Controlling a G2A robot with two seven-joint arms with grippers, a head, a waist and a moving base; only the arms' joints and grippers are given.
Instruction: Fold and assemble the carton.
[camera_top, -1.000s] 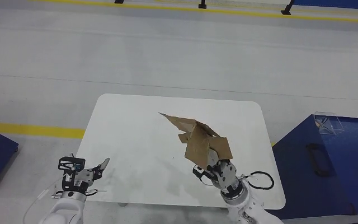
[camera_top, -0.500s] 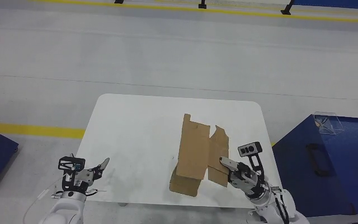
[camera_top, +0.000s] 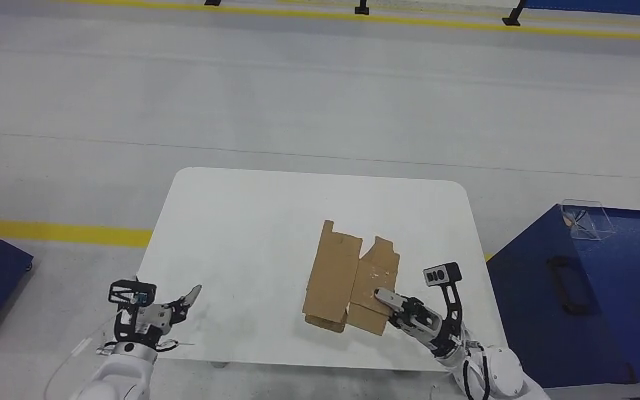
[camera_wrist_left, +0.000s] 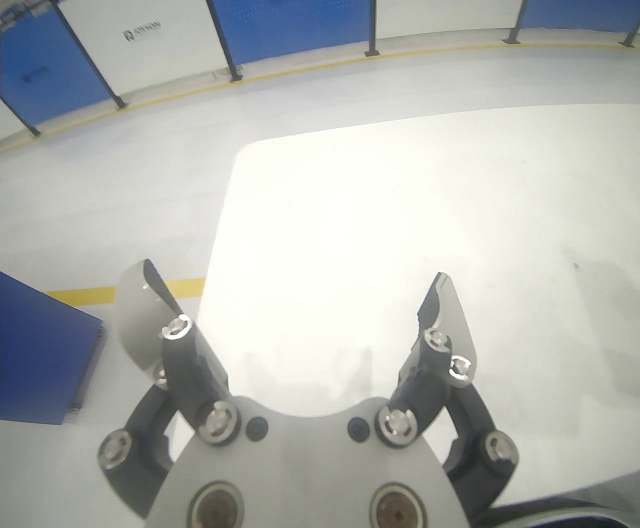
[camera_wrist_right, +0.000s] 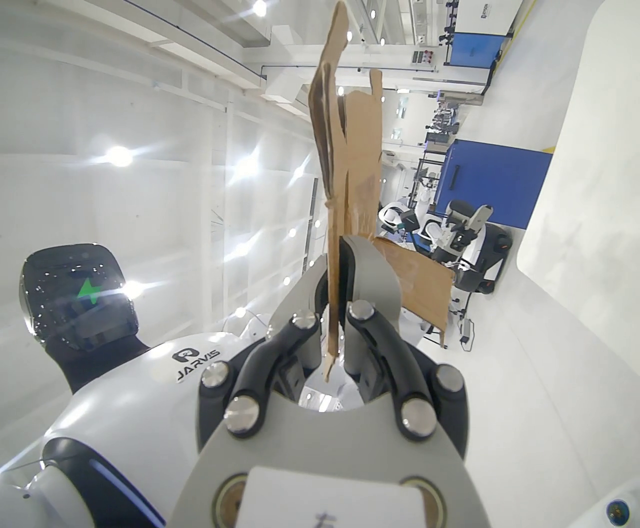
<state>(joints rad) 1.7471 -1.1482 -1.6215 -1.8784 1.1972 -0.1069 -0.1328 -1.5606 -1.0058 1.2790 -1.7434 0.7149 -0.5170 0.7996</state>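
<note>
One edge of the flattened carton (camera_top: 345, 280) was clamped between the jaws of the right gripper (camera_wrist_right: 336, 250), the board spread over the near right part of the table (camera_top: 240, 220). The left gripper (camera_wrist_left: 300, 310) was held at the near left corner, jaws wide apart, well clear of the carton. For a clean fold, the far panel would best be steadied by that free gripper, since thin board clamped at one edge was judged likely to buckle.

I see brown carton (camera_top: 345, 275), flat, unfolded, notched flaps, over table's (camera_top: 230, 230) right front, near edge pinched in right gripper (camera_top: 385, 297).
</note>
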